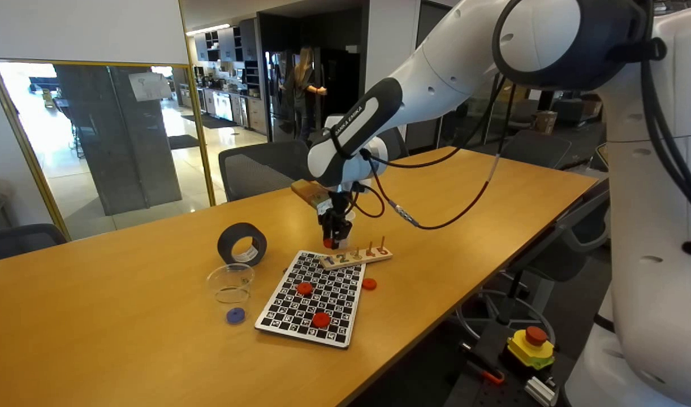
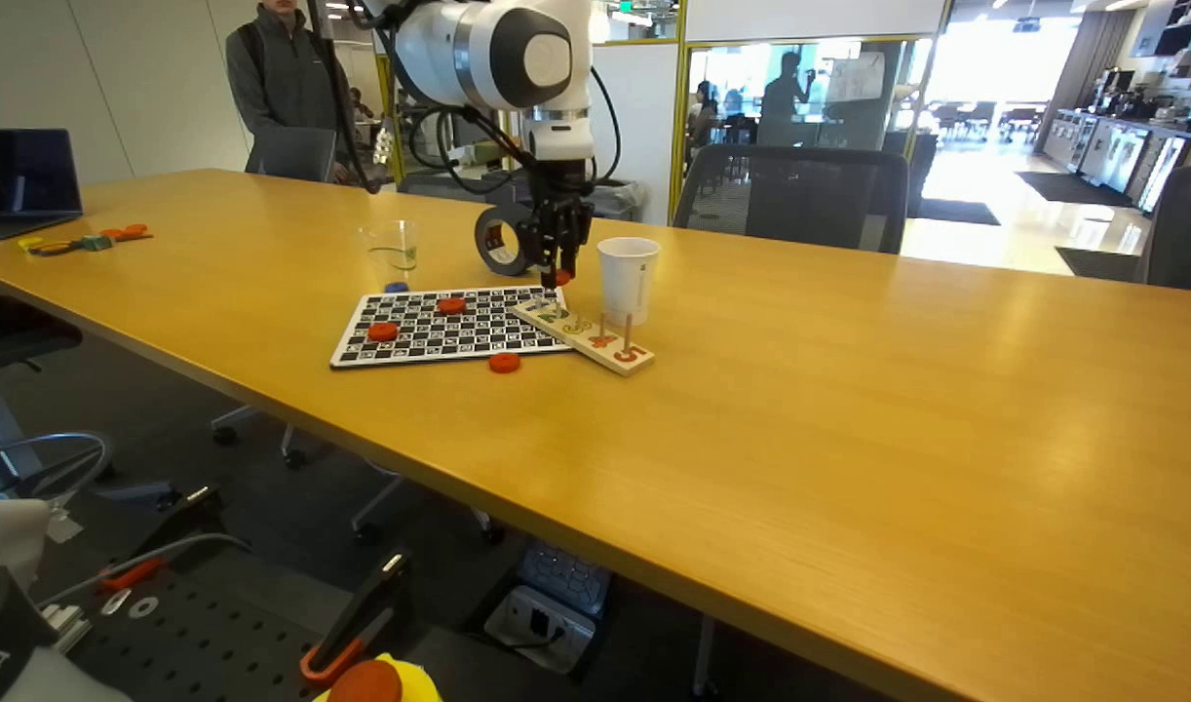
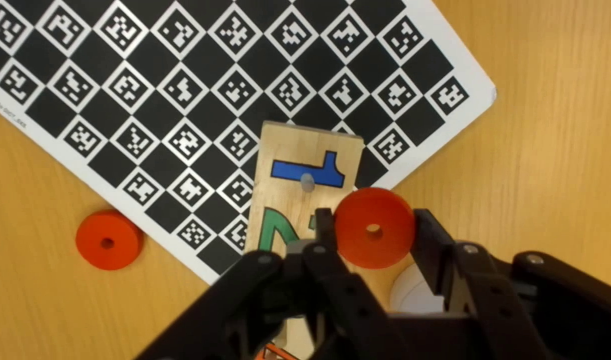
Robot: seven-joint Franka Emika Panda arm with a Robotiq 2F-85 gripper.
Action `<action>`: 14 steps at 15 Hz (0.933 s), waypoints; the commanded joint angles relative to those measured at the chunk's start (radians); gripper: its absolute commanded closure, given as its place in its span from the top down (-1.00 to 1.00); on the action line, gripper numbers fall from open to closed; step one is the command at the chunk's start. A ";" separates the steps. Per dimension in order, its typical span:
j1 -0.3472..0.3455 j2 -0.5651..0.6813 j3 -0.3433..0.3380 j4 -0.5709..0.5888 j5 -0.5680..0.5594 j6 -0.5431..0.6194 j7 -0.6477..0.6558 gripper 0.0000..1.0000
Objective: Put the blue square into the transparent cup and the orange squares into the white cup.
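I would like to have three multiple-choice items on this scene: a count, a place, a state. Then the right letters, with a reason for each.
1. How many orange pieces lie on the checkered board?
A. Two
B. Four
C. None

2. Where is the peg strip?
A. Beside the laptop
B. Under the tape roll
C. With one end over the board

3. How is the end effector?
A. Open
B. Closed on something orange
C. Closed on something blue

1 A: both exterior views show two there.
2 C: the strip's end hides some board pattern in the wrist view.
3 B: the wrist view shows it pinching the held orange piece.
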 commanded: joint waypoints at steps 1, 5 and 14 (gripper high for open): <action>0.020 -0.070 -0.028 -0.006 -0.079 -0.007 0.033 -0.60; 0.003 -0.117 -0.030 0.018 -0.126 -0.018 0.003 -0.60; -0.024 -0.040 -0.056 0.129 -0.179 -0.049 0.028 -0.60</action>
